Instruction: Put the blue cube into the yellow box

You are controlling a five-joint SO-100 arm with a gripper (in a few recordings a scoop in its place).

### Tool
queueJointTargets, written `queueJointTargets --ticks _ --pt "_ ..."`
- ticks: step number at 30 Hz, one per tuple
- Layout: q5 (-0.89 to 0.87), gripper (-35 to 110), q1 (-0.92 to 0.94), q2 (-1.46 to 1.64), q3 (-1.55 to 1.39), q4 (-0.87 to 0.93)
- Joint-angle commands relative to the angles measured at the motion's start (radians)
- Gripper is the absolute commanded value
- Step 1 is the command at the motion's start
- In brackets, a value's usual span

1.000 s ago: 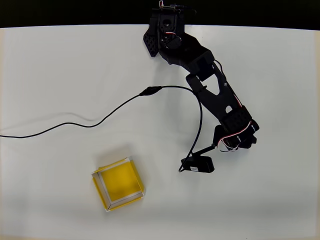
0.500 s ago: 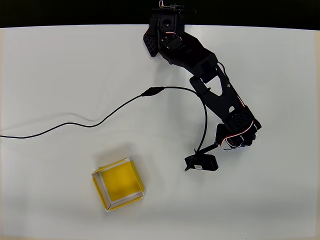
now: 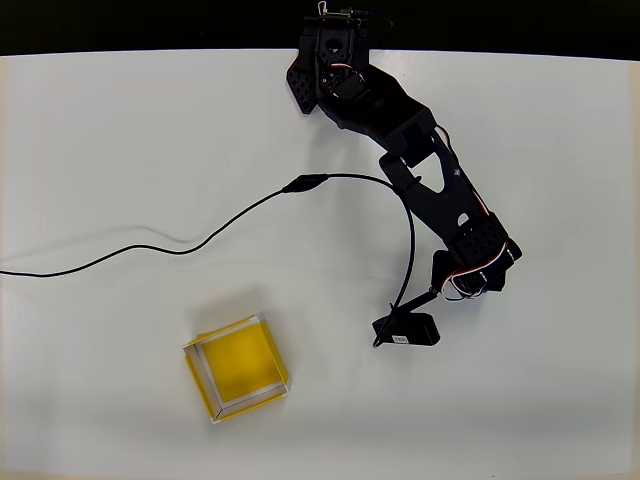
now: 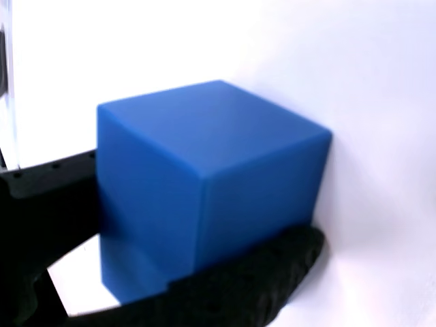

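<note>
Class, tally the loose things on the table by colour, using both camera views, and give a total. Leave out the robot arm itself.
Blue: 1, the blue cube
Yellow: 1, the yellow box
Black: 1, the cable
Total: 3

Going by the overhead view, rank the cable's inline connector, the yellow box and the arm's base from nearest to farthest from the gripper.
From the gripper:
1. Cable's inline connector, up and left.
2. Yellow box, to its left and a little lower.
3. Arm's base, at the table's top edge.
</note>
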State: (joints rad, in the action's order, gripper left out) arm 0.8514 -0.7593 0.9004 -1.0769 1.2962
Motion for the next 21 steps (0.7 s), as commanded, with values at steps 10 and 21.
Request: queueJointTargets --ticks 10,21 --pt "0.169 16 0.095 0.233 0.008 0.055" --pt "0.411 16 0.368 0.522 -0.04 0.067"
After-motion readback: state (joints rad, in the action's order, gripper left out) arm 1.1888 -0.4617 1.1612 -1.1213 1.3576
